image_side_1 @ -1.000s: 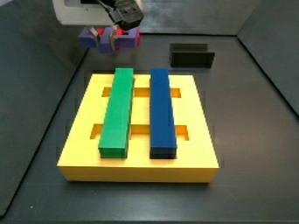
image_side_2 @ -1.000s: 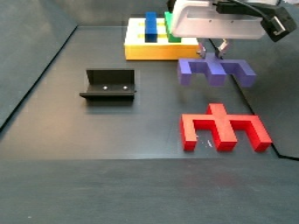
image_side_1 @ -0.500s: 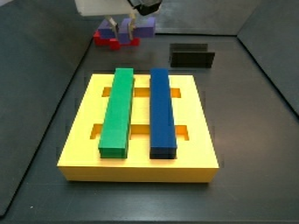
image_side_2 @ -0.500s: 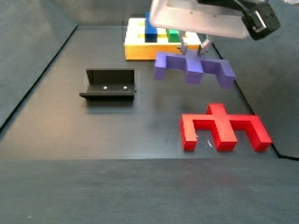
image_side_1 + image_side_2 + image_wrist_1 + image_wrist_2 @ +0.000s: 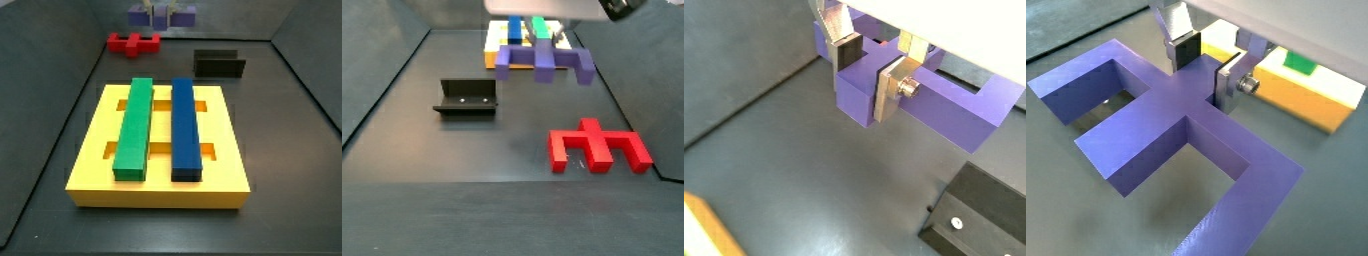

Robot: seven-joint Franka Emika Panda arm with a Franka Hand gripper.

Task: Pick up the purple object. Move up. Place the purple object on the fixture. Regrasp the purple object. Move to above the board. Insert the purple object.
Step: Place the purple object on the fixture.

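Wrist views: gripper [image 5: 1208, 72] clamps purple object [image 5: 1166, 135].

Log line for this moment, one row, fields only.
gripper: shut on purple object | purple object: lifted off floor | fixture: empty | board: green and blue bars in place

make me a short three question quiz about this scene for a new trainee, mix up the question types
1. True or false: the purple object is resting on the floor.
2. Multiple choice: what do the gripper fingers clamp? A) the red block B) the purple object's centre tab C) the green bar
3. Fill in: the fixture holds ____ so far.

Key
1. False: it hangs in the air under the gripper in both side views, level, with the red block left on the floor.
2. B: both wrist views show the silver fingers shut on the tab.
3. Nothing: it stands empty.
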